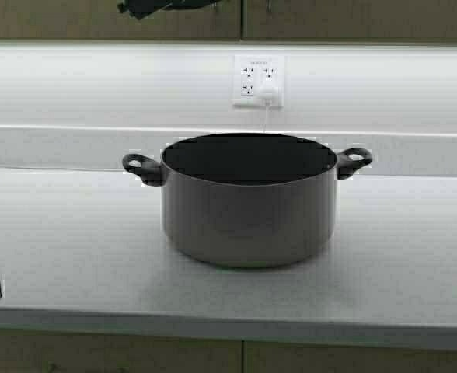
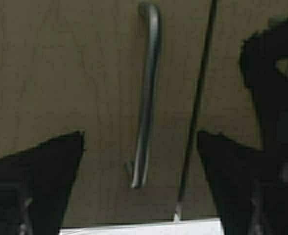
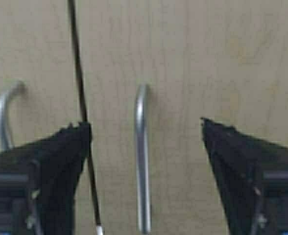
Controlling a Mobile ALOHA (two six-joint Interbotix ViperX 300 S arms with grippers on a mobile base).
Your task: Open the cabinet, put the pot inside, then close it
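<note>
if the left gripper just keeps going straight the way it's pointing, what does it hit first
Probably the curved metal handle on the cabinet door: it lies between the open left gripper fingers, with the closed door right behind. Depth is unclear.

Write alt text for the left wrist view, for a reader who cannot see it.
The open left gripper faces the closed cabinet, its dark fingers either side of a curved metal handle. The seam between the two doors runs just beside the handle.
</note>
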